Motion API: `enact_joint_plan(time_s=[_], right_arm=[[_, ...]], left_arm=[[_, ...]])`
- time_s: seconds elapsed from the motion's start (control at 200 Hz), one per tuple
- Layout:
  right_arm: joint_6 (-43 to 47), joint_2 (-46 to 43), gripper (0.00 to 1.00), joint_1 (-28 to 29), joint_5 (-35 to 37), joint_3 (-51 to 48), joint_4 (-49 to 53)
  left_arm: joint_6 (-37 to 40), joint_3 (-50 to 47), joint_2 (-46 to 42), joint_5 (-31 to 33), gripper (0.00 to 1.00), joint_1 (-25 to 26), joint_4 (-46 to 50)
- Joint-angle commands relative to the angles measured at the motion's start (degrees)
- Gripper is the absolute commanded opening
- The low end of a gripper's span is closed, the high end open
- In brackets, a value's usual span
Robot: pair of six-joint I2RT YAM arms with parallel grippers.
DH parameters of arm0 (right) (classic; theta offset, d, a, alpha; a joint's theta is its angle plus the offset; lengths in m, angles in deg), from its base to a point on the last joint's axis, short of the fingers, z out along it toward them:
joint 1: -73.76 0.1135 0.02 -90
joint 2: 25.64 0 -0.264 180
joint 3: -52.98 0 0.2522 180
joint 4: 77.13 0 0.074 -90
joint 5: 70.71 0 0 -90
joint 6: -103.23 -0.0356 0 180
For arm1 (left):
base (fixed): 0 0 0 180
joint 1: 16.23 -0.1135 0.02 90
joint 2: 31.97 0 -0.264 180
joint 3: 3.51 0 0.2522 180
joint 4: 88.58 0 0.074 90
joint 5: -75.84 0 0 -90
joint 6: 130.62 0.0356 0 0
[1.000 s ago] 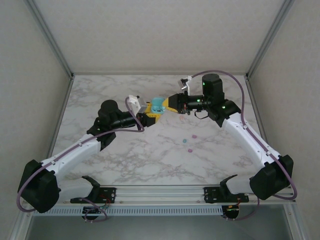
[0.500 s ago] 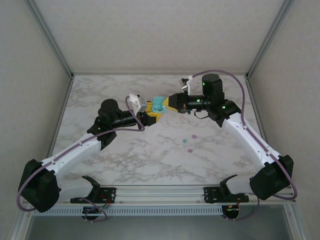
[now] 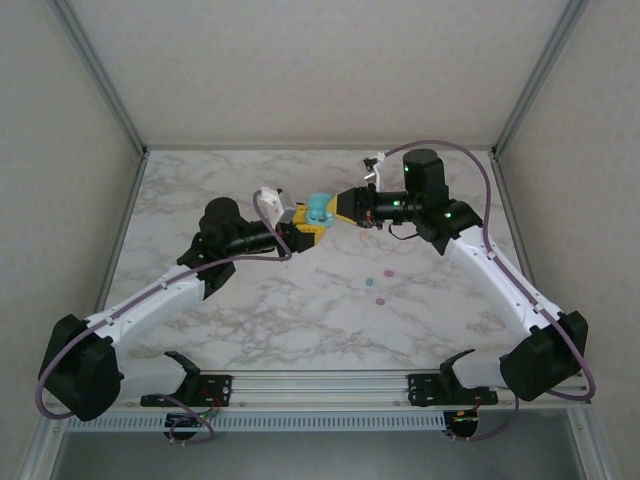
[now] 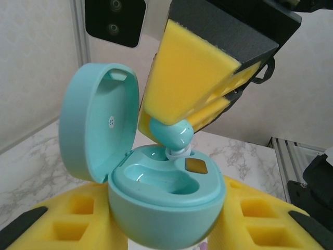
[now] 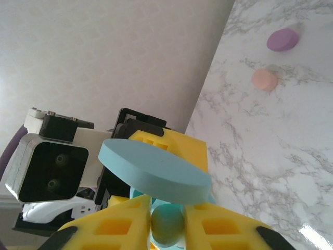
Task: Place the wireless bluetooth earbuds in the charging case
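My left gripper [image 3: 303, 232] is shut on a teal charging case [image 4: 166, 208], held up off the table with its round lid [image 4: 96, 130] swung open to the back. My right gripper [image 3: 338, 207] comes at it from the right. Its yellow pads [image 4: 192, 78] are shut on a teal earbud [image 4: 174, 136]. The earbud's white tip sits at the mouth of the case's far socket, while the near socket is empty. From the right wrist the earbud [image 5: 167, 225] shows squeezed between the pads, under the lid [image 5: 153, 171]. Small round nubs lie loose on the table: magenta [image 3: 379, 298], teal [image 3: 368, 282], peach [image 5: 264, 80].
The marble table [image 3: 250, 320] is walled at the back and on both sides. The loose nubs lie right of centre, under and in front of the right arm. The two wrists nearly touch above the table's back middle.
The left gripper and the case have crept slightly right and back, closer to the right gripper. The right arm has barely moved, and both grips look the same.
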Motion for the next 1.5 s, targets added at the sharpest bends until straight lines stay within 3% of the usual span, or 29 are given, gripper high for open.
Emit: enact_joint_plan(time_s=[0.0, 0.375, 0.716, 1.031, 1.497], right_arm=[[3.09, -1.28, 0.24, 0.29, 2.04, 1.8, 4.16], [2.88, -1.37, 0.31, 0.29, 3.58, 2.83, 5.46], [2.16, -2.29, 0.31, 0.32, 5.13, 4.3, 7.0], [1.62, -4.04, 0.39, 0.8, 6.41, 4.77, 8.07], [1.1, -2.79, 0.26, 1.95, 7.07, 5.56, 9.82]], left_arm=[[-1.34, 2.3, 0.01, -0.86, 0.22, 0.5, -4.56], [-1.23, 2.43, -0.16, -0.67, 0.22, 0.5, -3.89], [-0.66, 2.08, -0.78, -0.13, 0.22, 0.51, -2.73], [-0.13, 2.26, -0.52, 0.32, 0.22, 0.59, -1.89], [0.18, 2.52, -0.26, 0.73, 0.22, 0.59, -1.59]])
